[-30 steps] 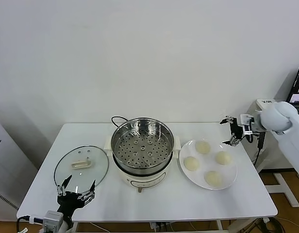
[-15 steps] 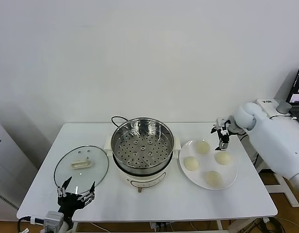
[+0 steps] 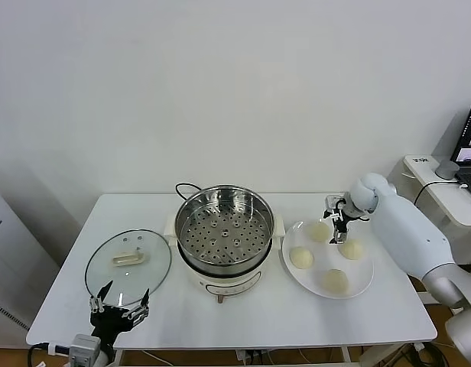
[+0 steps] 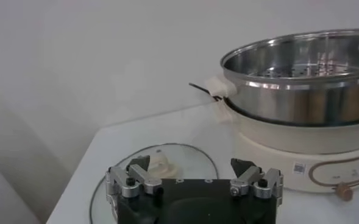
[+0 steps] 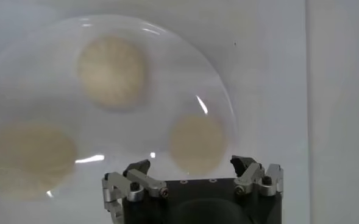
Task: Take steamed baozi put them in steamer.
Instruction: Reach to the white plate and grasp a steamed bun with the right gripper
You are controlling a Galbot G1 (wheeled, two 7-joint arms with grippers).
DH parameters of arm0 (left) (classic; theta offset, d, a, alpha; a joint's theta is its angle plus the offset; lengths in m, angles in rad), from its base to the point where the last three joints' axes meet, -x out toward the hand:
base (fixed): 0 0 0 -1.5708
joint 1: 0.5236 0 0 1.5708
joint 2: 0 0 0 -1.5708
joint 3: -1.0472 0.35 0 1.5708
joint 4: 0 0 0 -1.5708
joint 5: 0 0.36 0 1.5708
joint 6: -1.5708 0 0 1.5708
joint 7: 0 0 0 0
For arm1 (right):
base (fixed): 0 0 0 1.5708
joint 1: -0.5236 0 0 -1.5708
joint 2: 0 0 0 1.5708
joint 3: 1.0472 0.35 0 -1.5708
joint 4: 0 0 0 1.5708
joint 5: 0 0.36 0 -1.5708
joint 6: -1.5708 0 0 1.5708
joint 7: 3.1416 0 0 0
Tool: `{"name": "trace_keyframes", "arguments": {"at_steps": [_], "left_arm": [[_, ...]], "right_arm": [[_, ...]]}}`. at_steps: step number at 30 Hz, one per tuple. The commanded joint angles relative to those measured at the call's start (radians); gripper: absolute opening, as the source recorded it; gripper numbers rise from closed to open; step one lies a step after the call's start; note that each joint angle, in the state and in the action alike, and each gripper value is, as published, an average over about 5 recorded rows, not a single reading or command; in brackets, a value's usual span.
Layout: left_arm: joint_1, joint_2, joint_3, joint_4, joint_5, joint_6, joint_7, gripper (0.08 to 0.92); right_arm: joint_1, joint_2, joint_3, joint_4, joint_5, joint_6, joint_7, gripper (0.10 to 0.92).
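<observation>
Several cream-white baozi lie on a white plate [image 3: 321,258] at the right, among them the back one [image 3: 319,232], a right one [image 3: 350,249] and a left one [image 3: 300,258]. The steamer [image 3: 224,229], a shiny pot with a perforated tray on a cream base, stands empty at the table's middle. My right gripper [image 3: 336,218] hovers open over the plate's back edge, between the back and right buns. In the right wrist view a baozi [image 5: 196,143] lies just ahead of the open right gripper [image 5: 191,164], untouched. My left gripper [image 3: 119,304] waits open at the front left.
A glass lid [image 3: 128,262] with a cream handle lies flat left of the steamer, just beyond the left gripper [image 4: 190,164]; the lid [image 4: 167,167] and steamer [image 4: 301,91] show in the left wrist view. A black cord [image 3: 183,186] runs behind the pot. A side desk [image 3: 438,172] stands right.
My right arm has swung leftward from beyond the table's right edge to above the back of the plate, its gripper staying open. The left arm has stayed put.
</observation>
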Motion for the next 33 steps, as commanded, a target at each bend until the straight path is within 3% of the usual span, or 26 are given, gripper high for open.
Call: {"name": "trace_keyframes", "arguments": {"at_steps": [1,21,33], "left_arm": [[0.000,0.000,0.001,0.002,0.001,0.001,0.001,0.823],[-0.009,0.004,0.003,0.023,0.002,0.004,0.004,0.823],[-0.012,0.002,0.004,0.028,0.002,0.004,0.004,0.823]], "right_arm": [[-0.001,0.038,0.019,-0.061,-0.039,0.020,0.053,0.823],[0.001,0.062,0.018,-0.091,-0.057,0.020,0.023,0.816],[0.006,0.067,0.018,-0.106,-0.061,0.008,0.027,0.642]]}}
